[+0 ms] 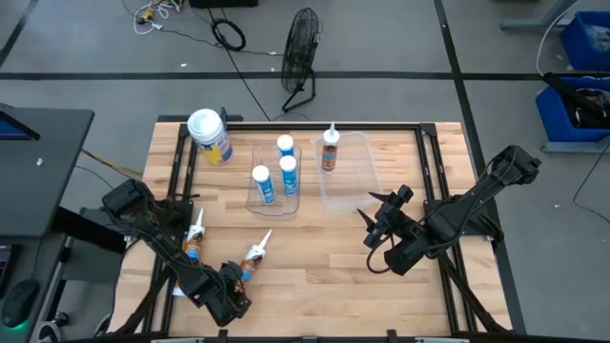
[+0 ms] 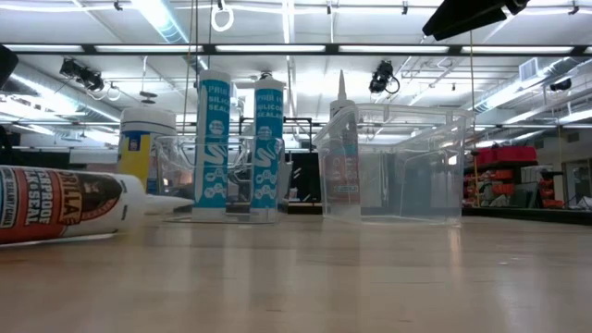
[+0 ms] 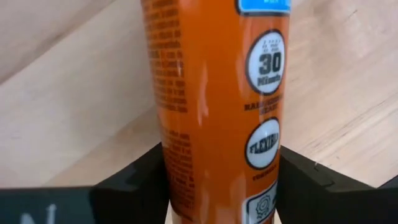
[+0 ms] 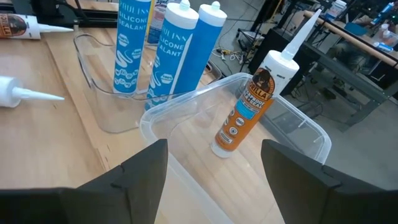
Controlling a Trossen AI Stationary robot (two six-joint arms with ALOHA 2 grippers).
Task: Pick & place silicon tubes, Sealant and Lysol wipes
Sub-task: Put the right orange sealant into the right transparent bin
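Note:
An orange sealant tube (image 1: 254, 257) lies on the table near the front left; in the left wrist view (image 3: 217, 93) it fills the middle. My left gripper (image 1: 236, 283) is shut on it. A second sealant tube (image 1: 195, 236) lies to its left. The Lysol wipes canister (image 1: 210, 135) stands at the far left. Three white-and-blue silicone tubes (image 1: 274, 171) stand in a clear bin (image 1: 255, 202). Another sealant tube (image 1: 330, 151) stands in a second clear bin (image 1: 360, 176). My right gripper (image 1: 374, 227) is open and empty, near that bin. My left gripper pinches the sealant tube's round body (image 3: 186, 180) between its two fingers, one finger (image 3: 134, 180) on each side, near the tube's base end. The fingers point nearly straight down and close across the tube. The tube points its nozzle (image 1: 267, 235) toward the far right and seems to lie on the table.
The two clear bins stand side by side at the table's middle back. Bare wood lies between the bins and the front edge. Black rails (image 1: 181, 171) run along the table's sides. A floor fan (image 1: 300, 48) stands beyond the far edge.

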